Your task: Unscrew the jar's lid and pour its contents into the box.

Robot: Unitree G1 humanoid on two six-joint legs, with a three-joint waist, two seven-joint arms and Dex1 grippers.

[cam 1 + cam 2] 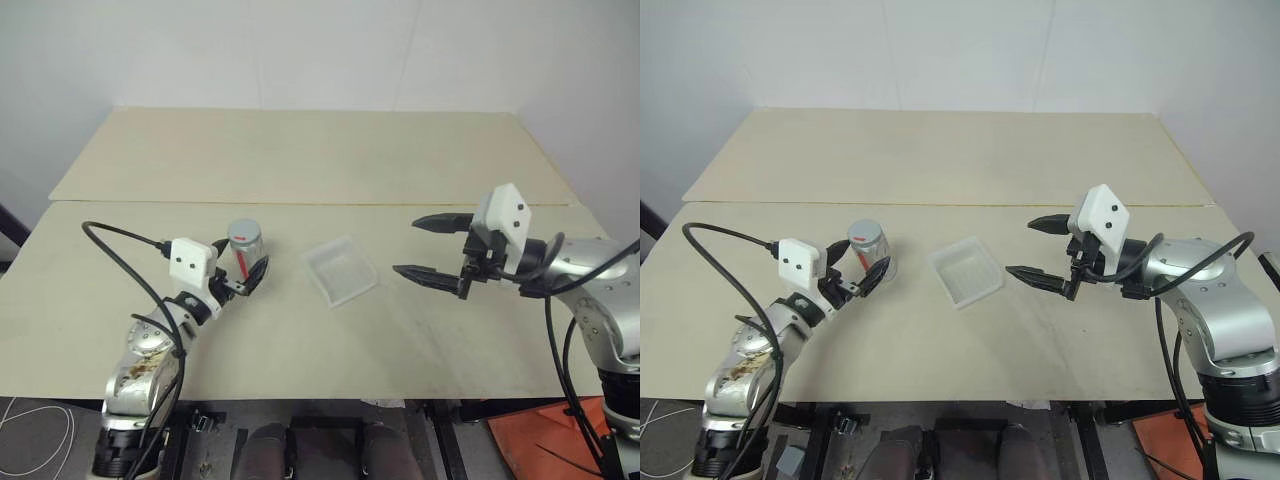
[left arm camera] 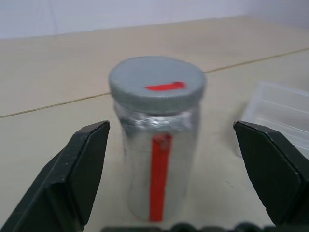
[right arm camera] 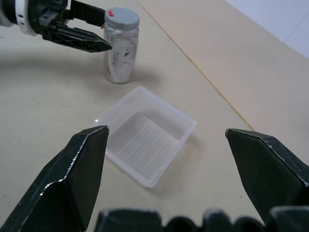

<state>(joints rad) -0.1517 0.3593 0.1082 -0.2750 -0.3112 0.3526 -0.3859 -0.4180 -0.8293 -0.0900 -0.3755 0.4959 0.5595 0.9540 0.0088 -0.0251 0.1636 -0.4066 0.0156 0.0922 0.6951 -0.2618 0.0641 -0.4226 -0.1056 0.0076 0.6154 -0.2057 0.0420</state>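
A: The jar [image 1: 244, 249] stands upright on the tabletop [image 1: 300, 160], lid [image 2: 157, 86] on, between the spread fingers of the left claw [image 1: 243, 276], nothing gripped yet. How to take it?

B: Clamp the body below the lid, square and low, so it won't tip. The right claw [image 1: 432, 247], released and empty, hangs beside the box [image 1: 341, 271].

A: Count?

B: One jar, one lid, one box, two claws.

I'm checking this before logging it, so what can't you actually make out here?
- Contents: hidden by the jar wall and closed lid, left wrist view.
- Contact: right wrist view, left end effector overlaps the jar; touching unclear.
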